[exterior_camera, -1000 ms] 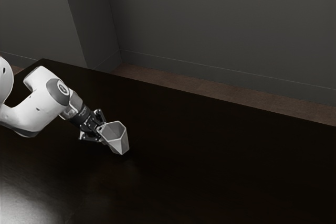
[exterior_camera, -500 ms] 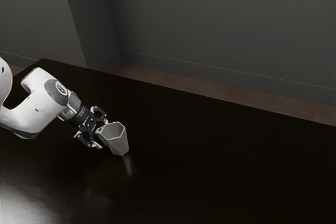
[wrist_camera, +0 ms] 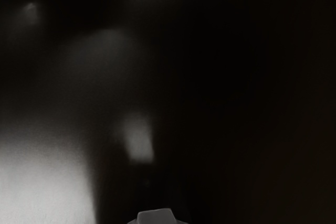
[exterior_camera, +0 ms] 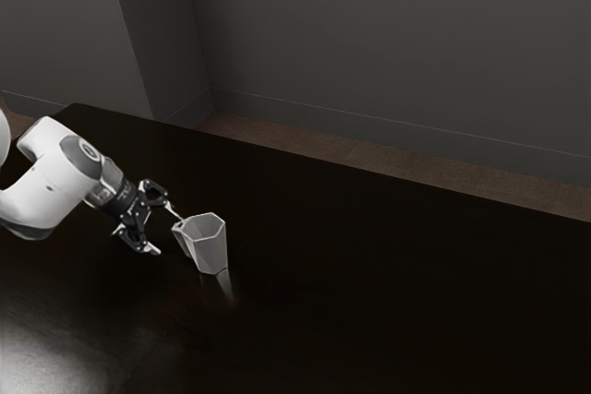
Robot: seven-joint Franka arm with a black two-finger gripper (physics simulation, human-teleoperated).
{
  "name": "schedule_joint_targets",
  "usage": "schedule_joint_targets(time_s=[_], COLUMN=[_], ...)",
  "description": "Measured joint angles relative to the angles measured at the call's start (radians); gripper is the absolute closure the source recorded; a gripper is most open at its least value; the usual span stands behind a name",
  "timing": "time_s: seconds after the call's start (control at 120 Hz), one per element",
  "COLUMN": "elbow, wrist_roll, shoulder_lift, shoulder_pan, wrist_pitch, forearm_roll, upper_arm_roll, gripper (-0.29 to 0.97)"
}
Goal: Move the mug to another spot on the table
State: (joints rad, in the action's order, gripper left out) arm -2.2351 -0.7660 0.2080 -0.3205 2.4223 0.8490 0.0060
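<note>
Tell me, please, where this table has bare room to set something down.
The table is bare from the mug to the exterior view's right, and behind it to the far edge. It is crowded only where the open tool stands close beside the mug.

One pale mug (exterior_camera: pixel 205 239) stands on one dark table (exterior_camera: pixel 388 283); one white robot arm (exterior_camera: pixel 55 186), at the exterior view's left, carries one black gripper (exterior_camera: pixel 157 224) with two fingers (exterior_camera: pixel 146 246).

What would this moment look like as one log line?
gripper: open, beside mug, not gripping | mug: upright, standing free on table | arm: low, at exterior view's left
</note>
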Motion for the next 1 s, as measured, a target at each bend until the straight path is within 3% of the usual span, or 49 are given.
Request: schedule_joint_targets(time_s=[0.258, 0.533, 0.6, 0.683, 0.833, 1.0], elbow=[0.035, 0.057, 0.092, 0.182, 0.317, 0.43], wrist_roll=[0.011, 0.028, 0.031, 0.037, 0.09, 0.18], shoulder_lift=[0.004, -0.099, -0.115, -0.126, -0.14, -0.142], shoulder_pan=[-0.023, -0.013, -0.009, -0.008, 0.023, 0.073], wrist_pitch=[-0.03, -0.044, -0.065, -0.134, -0.272, -0.398], forearm_roll=[-0.018, -0.16, -0.238, -0.393, -0.609, -0.749], upper_arm_roll=[0.042, 0.047, 0.047, 0.045, 0.032, -0.007], gripper=[0.0, 0.0, 0.0, 0.0, 0.0, 0.0])
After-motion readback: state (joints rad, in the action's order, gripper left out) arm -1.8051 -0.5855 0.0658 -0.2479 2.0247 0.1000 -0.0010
